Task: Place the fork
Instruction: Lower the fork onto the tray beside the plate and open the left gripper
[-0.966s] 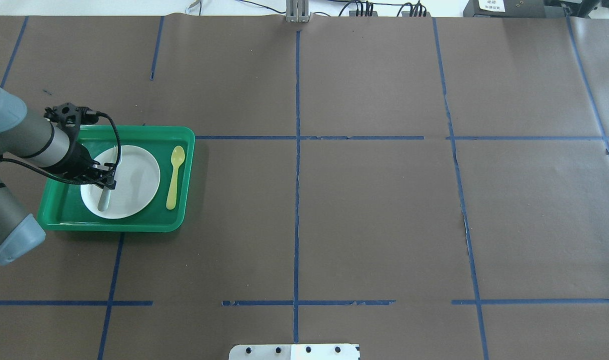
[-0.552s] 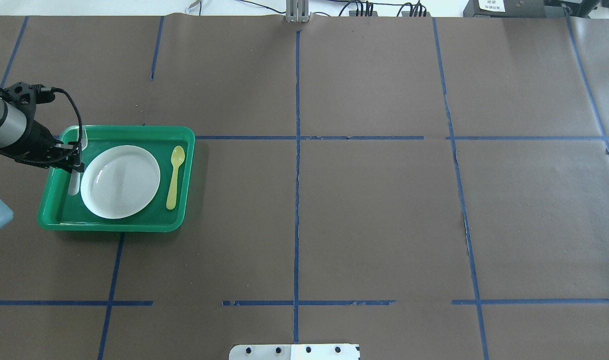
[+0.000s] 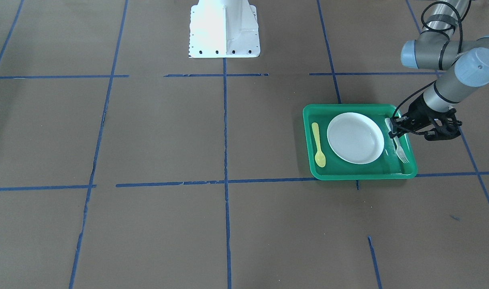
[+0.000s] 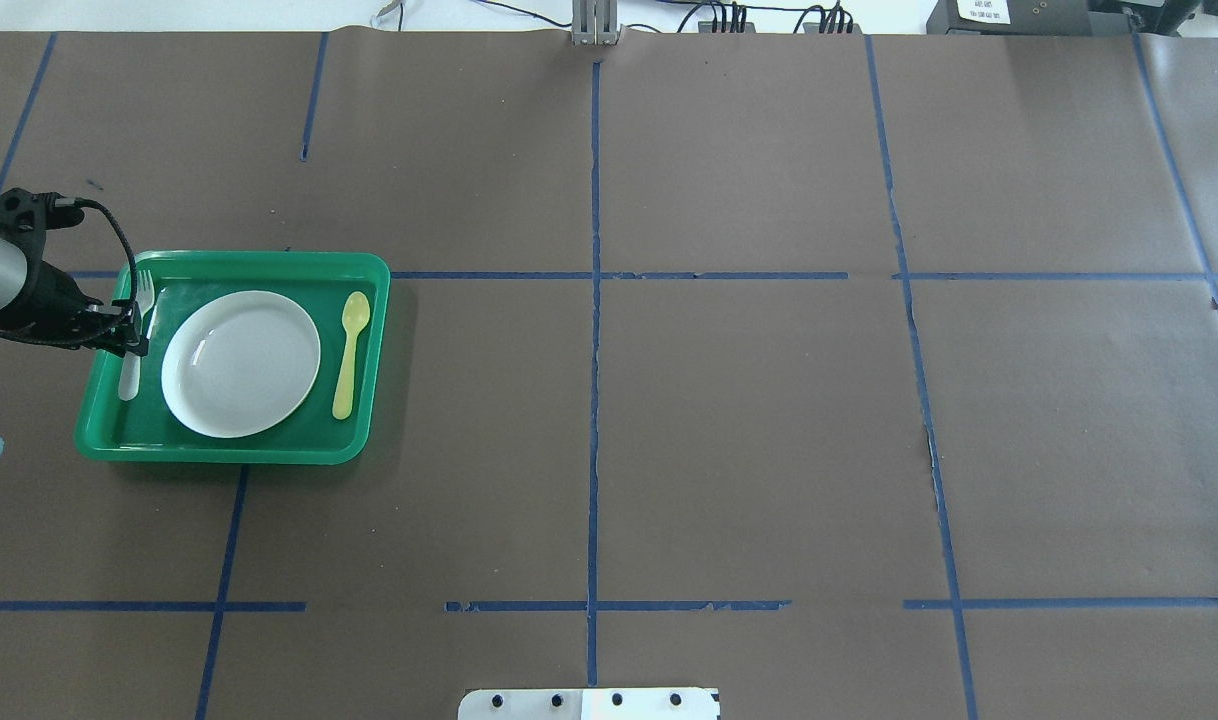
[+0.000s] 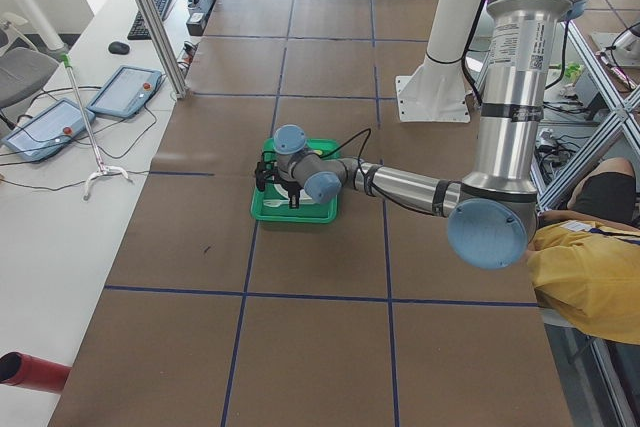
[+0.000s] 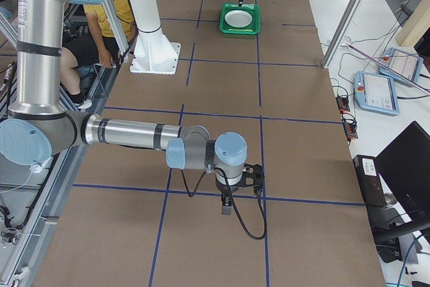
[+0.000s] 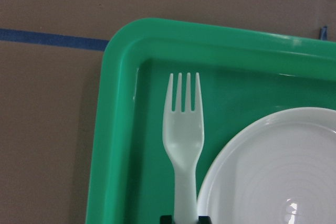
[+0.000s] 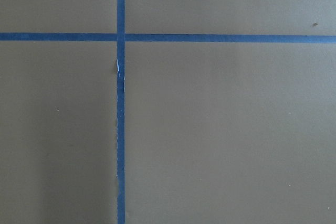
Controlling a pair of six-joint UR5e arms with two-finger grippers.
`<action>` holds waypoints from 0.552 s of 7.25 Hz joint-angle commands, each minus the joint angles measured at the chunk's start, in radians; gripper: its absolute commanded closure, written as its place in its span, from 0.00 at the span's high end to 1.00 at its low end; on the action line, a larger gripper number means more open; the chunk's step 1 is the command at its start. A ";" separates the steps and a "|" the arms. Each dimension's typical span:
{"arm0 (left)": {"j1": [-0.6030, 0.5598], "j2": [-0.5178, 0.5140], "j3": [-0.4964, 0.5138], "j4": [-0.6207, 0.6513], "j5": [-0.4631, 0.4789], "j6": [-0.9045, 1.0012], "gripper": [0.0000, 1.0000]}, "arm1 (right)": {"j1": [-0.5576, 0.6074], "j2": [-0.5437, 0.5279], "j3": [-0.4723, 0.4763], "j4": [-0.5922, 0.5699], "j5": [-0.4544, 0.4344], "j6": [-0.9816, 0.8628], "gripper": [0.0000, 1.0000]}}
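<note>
Table point(image 4: 729, 420): covered in brown paper and divided into squares by blue tape lines point(image 4: 593, 400).
Tray point(image 4: 229, 452): green, set on the robot's left side of the table, near its edge.
Plate point(image 4: 241, 363): white and round, laid in the middle of the tray.
Spoon point(image 4: 349, 352): yellow, laid in the tray beside the plate, on the side towards the table's middle.
Fork point(image 7: 183, 129): found in the narrow strip between the plate and the tray's outer wall, tines pointed away from the robot (its handle just beside the plate's rim); whether it rests fully on the tray floor cannot be told.
Left gripper point(image 4: 134, 335): lowered over that strip, its fingertips closed against the fork's handle from both sides.
Right gripper point(image 6: 226, 203): hung above bare paper and tape, well apart from the tray; its jaw state cannot be told.
</note>
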 commanded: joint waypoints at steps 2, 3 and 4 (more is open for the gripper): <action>0.001 0.004 0.006 -0.011 0.037 0.008 0.00 | 0.000 0.000 0.000 0.000 0.001 0.001 1.00; 0.002 0.004 0.006 -0.011 0.037 0.009 0.58 | 0.000 0.000 0.000 0.001 0.001 -0.001 1.00; 0.002 0.002 -0.002 -0.011 0.037 0.009 0.88 | 0.000 0.000 0.000 0.000 0.000 0.001 1.00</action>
